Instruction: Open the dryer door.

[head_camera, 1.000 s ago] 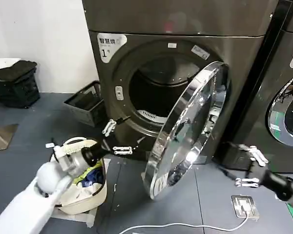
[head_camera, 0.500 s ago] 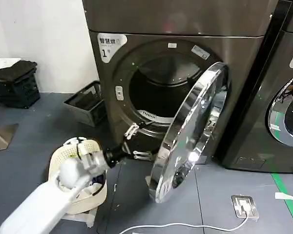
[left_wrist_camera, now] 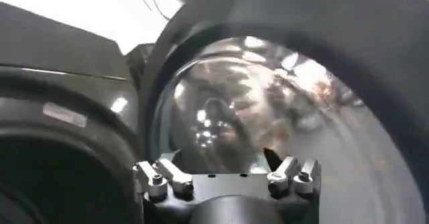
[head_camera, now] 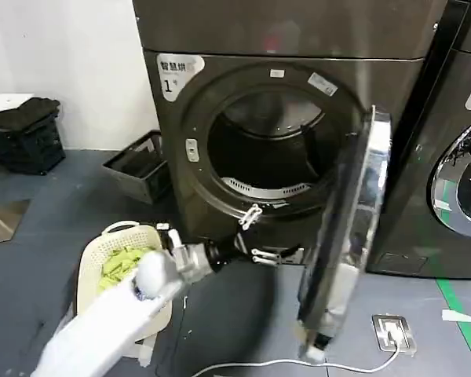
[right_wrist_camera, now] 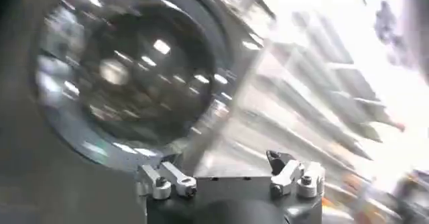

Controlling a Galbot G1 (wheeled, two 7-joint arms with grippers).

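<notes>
the dryer door (head_camera: pixel 347 236) stands edge-on, wide open. the left gripper (head_camera: pixel 256 234), just inside it, is spread and empty. it could clip the door's inner face.

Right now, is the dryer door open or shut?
Open: the dryer door stands swung out edge-on, and the drum opening is exposed.

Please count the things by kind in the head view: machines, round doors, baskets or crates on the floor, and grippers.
Machines: 2
Round doors: 2, the dryer door and the second machine's door
Baskets or crates: 3
Grippers: 1, the left gripper
Total: 8
</notes>
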